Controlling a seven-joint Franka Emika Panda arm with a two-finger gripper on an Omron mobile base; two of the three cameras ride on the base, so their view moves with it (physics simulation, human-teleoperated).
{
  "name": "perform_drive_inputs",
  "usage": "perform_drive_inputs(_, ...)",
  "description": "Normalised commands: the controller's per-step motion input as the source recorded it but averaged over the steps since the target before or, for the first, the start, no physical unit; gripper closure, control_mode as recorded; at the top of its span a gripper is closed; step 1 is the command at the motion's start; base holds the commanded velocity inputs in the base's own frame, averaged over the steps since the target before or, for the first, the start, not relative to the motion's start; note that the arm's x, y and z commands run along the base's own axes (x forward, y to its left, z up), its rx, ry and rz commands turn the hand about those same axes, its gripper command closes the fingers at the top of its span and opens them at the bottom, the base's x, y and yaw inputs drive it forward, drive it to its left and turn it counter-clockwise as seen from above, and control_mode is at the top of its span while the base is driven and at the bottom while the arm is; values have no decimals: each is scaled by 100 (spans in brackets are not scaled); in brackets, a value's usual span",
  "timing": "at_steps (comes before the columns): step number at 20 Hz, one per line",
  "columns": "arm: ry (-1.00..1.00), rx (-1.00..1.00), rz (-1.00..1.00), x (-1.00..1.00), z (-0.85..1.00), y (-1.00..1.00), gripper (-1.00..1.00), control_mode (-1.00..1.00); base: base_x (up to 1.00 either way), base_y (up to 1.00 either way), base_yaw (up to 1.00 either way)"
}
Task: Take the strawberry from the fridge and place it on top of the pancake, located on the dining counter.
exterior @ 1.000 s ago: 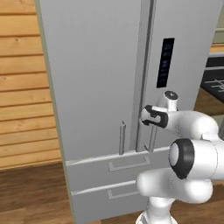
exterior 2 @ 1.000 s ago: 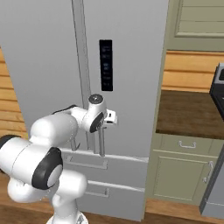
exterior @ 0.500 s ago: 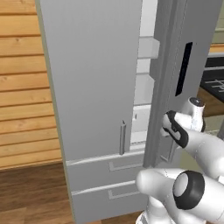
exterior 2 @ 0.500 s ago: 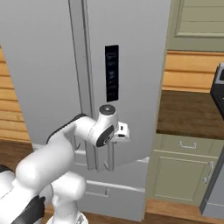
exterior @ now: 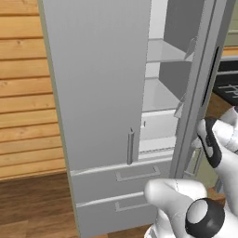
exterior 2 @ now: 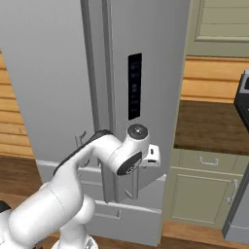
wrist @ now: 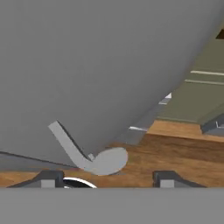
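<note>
Wood-panelled kitchen: fridge (exterior: pixel 102 93) right door standing ajar; hand (wrist: pixel 105 178) opening, gripping nothing; strawberry not yet fetched.

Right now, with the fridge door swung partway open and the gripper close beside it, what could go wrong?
1. The tall light-grey fridge's right door stands only partly open; the gap may be too narrow for the white arm to reach the clear shelves.
2. The gripper sits right by the door's grey bar handle with jaws apart; pulling away could snag it.
3. No strawberry is visible yet, so finding it may need searching.
</note>
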Motion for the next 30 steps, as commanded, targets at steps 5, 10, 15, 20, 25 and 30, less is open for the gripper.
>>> perform_drive_inputs(5,-8,0,0,-82,100,12,-100,-100,0,0,0)
perform_drive_inputs(10,-2,-11,0,-76,99,47,-100,-100,0,0,0)
perform_drive_inputs(15,0,-46,0,-47,74,99,-100,-100,0,0,0)
perform_drive_inputs(20,5,-65,-3,-7,64,100,-100,-100,0,0,0)
perform_drive_inputs(25,30,-66,-1,26,47,99,-100,-100,0,0,0)
perform_drive_inputs(30,44,-65,4,82,0,29,-100,-100,0,0,0)
